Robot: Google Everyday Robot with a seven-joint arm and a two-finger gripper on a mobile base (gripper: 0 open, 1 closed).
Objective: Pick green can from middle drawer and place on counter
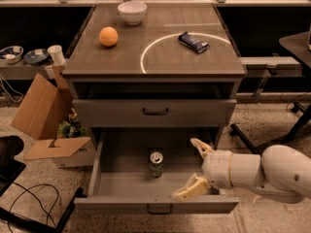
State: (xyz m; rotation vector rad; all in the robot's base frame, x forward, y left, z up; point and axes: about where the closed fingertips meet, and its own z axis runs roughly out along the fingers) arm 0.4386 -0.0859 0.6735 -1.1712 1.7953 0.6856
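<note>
One can [156, 164], green with a silver top, stands upright near the middle of the floor of the one pulled-out drawer [121, 181]. A second drawer front [112, 113] sits closed above it. On the counter [160, 62] lie one orange ball [108, 36], one white bowl [132, 12] and one dark blue wrapper [193, 41], the wrapper inside the thin white circle line and the ball and bowl to its left. One cardboard box [41, 110] stands open on the floor to the left of the cabinet. The single gripper [194, 169] is above the drawer at its right side, its two pale fingers spread wide, one finger [201, 147] toward the back and the other near the drawer's front wall. The can is to the left of the gripper, near but apart from it, facing the gap between the fingers. The white arm [272, 171] reaches in from the right, lying roughly level, with the wrist pointing left toward the can.
</note>
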